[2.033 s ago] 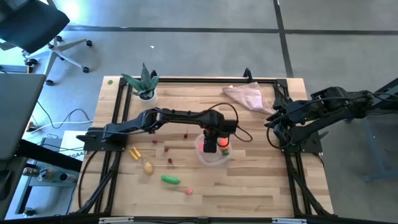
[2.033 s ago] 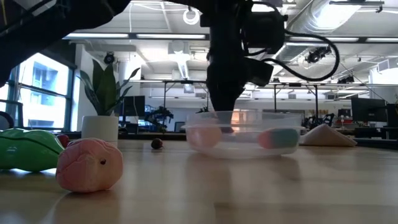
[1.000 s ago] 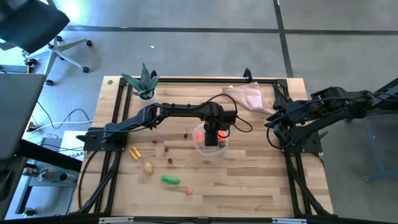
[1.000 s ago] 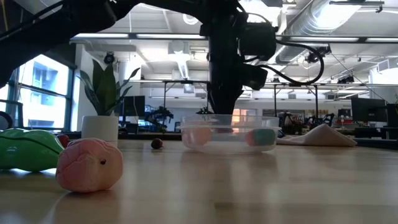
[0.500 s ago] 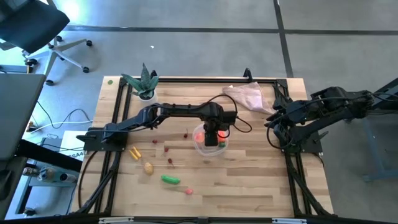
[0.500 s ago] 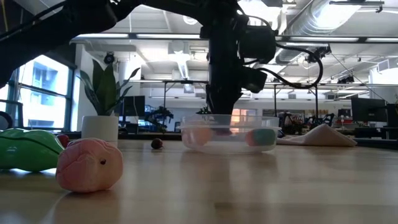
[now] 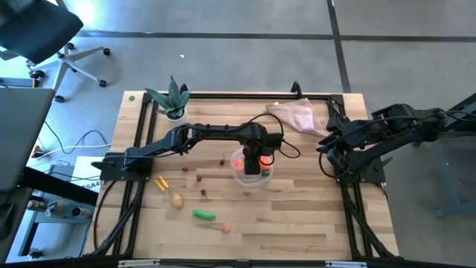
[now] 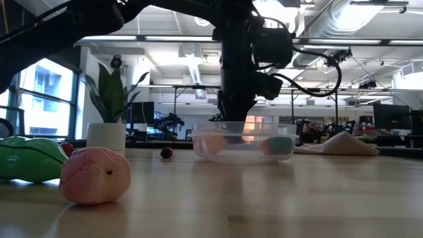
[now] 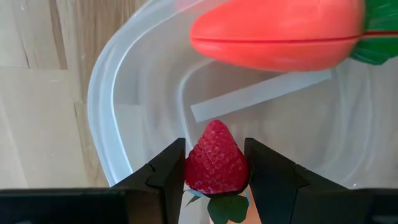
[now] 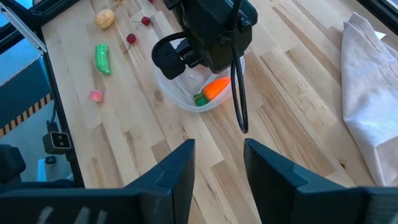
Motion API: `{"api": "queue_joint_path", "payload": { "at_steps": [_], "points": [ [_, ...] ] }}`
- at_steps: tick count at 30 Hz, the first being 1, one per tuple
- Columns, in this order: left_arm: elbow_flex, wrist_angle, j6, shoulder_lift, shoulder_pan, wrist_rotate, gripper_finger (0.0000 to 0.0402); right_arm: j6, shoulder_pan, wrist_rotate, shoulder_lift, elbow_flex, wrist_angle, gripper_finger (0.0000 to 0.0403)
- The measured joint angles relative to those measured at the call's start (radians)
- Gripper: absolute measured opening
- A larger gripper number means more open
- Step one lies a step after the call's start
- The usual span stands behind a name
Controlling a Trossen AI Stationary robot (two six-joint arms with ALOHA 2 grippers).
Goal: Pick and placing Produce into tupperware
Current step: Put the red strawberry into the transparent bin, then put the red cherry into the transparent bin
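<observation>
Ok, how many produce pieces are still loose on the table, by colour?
yellow piece: 1
beige potato: 1
green pod: 1
pink piece: 1
dark-red bits: 4
Total: 8

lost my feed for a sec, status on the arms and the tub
Left gripper over the tupperware, fingers shut on a strawberry. Carrot already inside. Right gripper open, waiting at the table's right side. Nothing in the way.
</observation>
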Motion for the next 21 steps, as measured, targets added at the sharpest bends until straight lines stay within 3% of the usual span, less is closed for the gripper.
{"api": "queue_joint_path", "payload": {
  "at_steps": [12, 21],
  "points": [
    [0.0, -0.004, -0.001, 0.0, 0.0, 0.0, 0.0143, 0.0, 0.0, 0.0, 0.0, 0.0, 0.0, 0.013],
    [0.0, -0.005, -0.008, 0.0, 0.0, 0.0, 0.0198, 0.0, 0.0, 0.0, 0.0, 0.0, 0.0, 0.013]
  ]
}}
